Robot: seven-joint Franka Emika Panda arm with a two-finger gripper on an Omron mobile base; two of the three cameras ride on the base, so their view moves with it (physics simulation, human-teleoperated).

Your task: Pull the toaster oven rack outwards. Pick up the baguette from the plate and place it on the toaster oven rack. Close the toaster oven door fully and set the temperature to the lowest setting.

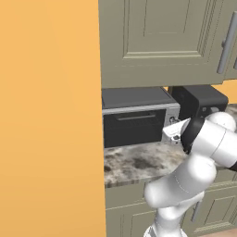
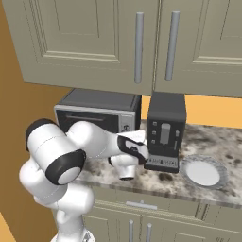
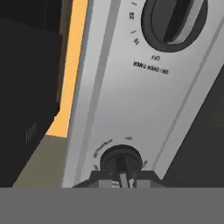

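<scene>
A dark-grey toaster oven (image 1: 139, 118) sits on a speckled stone counter (image 1: 139, 163) beneath grey-green upper cabinets (image 1: 162, 39), its dark door (image 1: 134, 127) shut. A taller black appliance (image 1: 201, 102) stands just to its right. The white robot arm (image 1: 194, 171) rises from the lower right, its hand reaching the oven's silver side panel (image 1: 173, 121). An orange wall (image 1: 48, 118) fills the left.

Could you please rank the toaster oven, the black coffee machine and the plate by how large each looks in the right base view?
1. Toaster oven, though the arm hides part.
2. Coffee machine, close behind.
3. Plate.
</scene>
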